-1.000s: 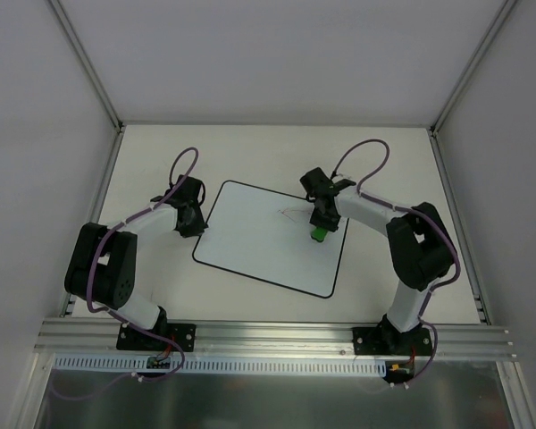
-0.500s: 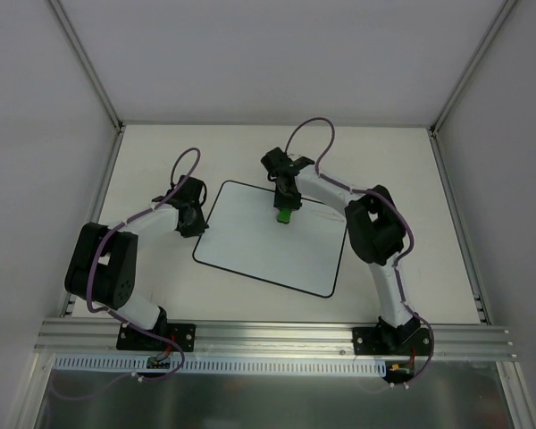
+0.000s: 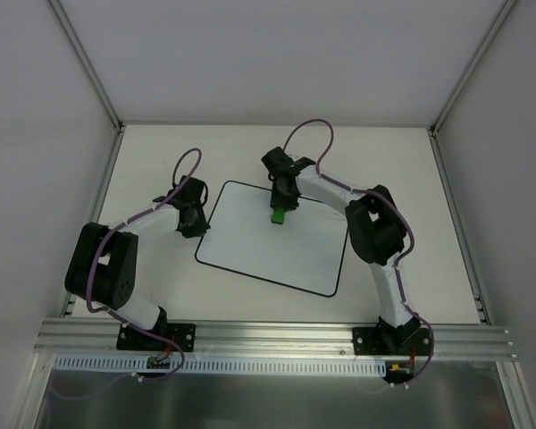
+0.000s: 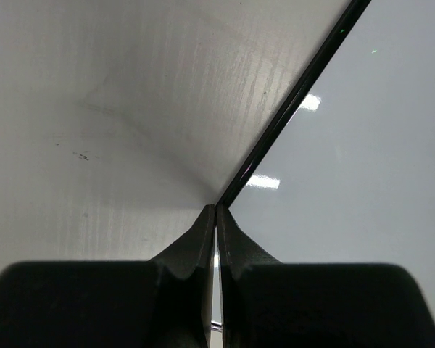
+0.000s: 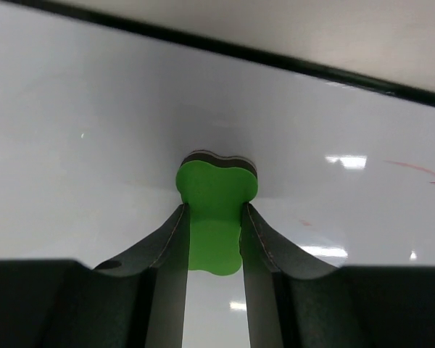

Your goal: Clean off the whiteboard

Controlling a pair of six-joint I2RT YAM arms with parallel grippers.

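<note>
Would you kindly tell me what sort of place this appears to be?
Likely a robot lab test cell: white panels enclose a table, a left arm and right arm are bolted to an aluminium rail, and a whiteboard lies between them.

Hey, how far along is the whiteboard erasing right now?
Most of the whiteboard looks clean. The right gripper holds the green eraser on the board near its far edge; the left gripper, shut, sits at its left edge. Left: a faint red streak.
</note>
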